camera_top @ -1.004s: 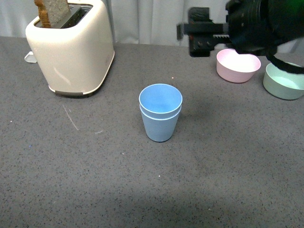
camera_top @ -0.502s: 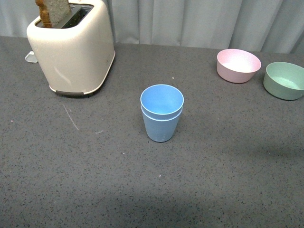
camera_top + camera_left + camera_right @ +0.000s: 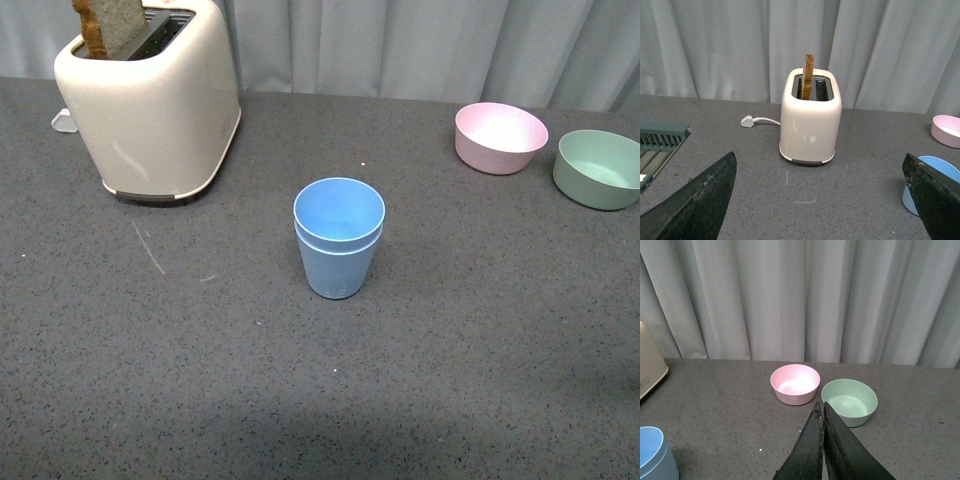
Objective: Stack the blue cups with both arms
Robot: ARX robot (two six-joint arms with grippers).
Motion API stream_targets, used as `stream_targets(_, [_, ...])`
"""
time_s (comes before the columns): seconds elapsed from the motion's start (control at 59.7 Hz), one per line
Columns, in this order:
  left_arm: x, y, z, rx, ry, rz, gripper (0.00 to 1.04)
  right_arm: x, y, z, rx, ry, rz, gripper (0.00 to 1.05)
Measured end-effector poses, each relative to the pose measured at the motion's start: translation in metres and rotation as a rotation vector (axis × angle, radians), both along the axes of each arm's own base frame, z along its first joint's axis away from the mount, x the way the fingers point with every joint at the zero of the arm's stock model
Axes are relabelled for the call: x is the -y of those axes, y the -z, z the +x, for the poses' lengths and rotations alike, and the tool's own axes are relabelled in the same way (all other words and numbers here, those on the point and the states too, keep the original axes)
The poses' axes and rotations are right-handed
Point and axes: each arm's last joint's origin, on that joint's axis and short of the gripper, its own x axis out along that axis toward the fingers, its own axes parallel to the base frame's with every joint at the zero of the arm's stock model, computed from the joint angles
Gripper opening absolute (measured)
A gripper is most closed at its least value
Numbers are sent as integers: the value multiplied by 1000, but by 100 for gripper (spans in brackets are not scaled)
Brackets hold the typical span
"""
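Cups [image 3: 338,238]: two light blue matte tumblers, one nested inside the other, the inner rim standing slightly above the outer rim as a double lip. No handles. Walls taper to a narrower base. The stack stands upright, long axis vertical, mouth up, base on the table [image 3: 470,360]. Interior appears empty.

Position: centre of the front view, alone on the dark speckled surface. The toaster [image 3: 150,95] sits at upper left, well apart, with a slice of toast [image 3: 108,24] standing in its slot. The pink bowl [image 3: 501,137] and green bowl [image 3: 598,168] lie at upper right, near each other, well apart from the stack.

Left gripper [image 3: 820,200]: only the two black fingers [image 3: 695,200] show, at the lower corners of the left wrist view, spread wide with nothing between them. The cups appear at that view's lower right edge, partly behind one finger.

Right gripper [image 3: 822,426]: fingers pressed together to a point at the bottom centre of the right wrist view, holding nothing. The cups show at its lower left corner.

Neither arm appears in the front view.
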Motion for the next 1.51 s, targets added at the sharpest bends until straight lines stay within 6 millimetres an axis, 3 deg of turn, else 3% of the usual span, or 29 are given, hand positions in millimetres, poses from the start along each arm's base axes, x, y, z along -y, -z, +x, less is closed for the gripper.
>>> stream_targets(0.151, [0,0,0,0,0,0,98,9,0,-12,1,21,1,1])
stream_targets(0.703, [0,0,0,0,0,0,98,9,-4,-40,15,13,1,1])
stream_targets(1.507, [0,0,0,0,0,0,98,9,-6,-59,24,13,1,1])
